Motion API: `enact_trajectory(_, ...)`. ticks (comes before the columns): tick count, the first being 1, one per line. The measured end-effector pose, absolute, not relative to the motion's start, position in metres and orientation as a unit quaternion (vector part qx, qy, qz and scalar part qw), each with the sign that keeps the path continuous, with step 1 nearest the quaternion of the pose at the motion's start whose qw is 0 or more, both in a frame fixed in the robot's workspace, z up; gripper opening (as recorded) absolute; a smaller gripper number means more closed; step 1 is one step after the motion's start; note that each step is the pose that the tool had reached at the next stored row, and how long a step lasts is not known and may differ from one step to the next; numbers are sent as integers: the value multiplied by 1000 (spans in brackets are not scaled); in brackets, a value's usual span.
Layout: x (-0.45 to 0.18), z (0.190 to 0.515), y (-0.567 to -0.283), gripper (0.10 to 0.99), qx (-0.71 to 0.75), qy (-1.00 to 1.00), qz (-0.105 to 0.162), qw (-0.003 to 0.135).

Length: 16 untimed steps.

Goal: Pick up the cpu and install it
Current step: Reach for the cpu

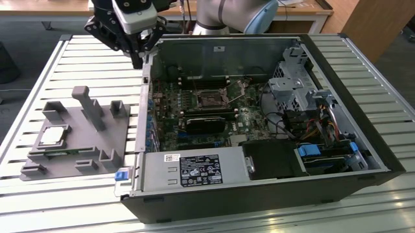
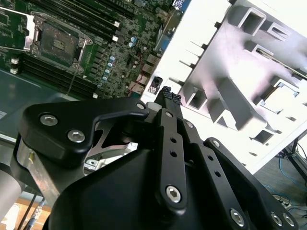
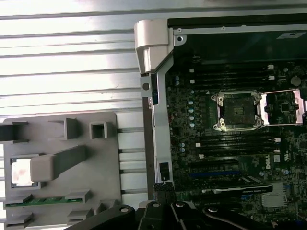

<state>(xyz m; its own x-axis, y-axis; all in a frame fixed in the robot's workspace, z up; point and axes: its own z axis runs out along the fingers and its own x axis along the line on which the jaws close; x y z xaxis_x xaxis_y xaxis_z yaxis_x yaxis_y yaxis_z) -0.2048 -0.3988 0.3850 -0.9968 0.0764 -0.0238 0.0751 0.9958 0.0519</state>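
End effector (image 1: 137, 62) above slatted metal table (image 1: 91, 63), wooden desks (image 1: 304, 9) behind.

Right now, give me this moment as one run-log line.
tool: shut, empty, above case edge | chip: on grey tray, untouched | socket: open, empty

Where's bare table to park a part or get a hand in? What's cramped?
Bare slatted table on the far side of the fixture tray, another strip on its near side, more on the exterior view's right of the PC case. Crowded: the tray-to-case gap is narrow, the claw hangs over the case wall's far end, and the cpu sits on the tray.
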Motion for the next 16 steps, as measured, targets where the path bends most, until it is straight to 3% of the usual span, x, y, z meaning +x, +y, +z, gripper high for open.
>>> enact_trajectory(16, -209, 385, -399, 106, 38, 999, 26, 13)
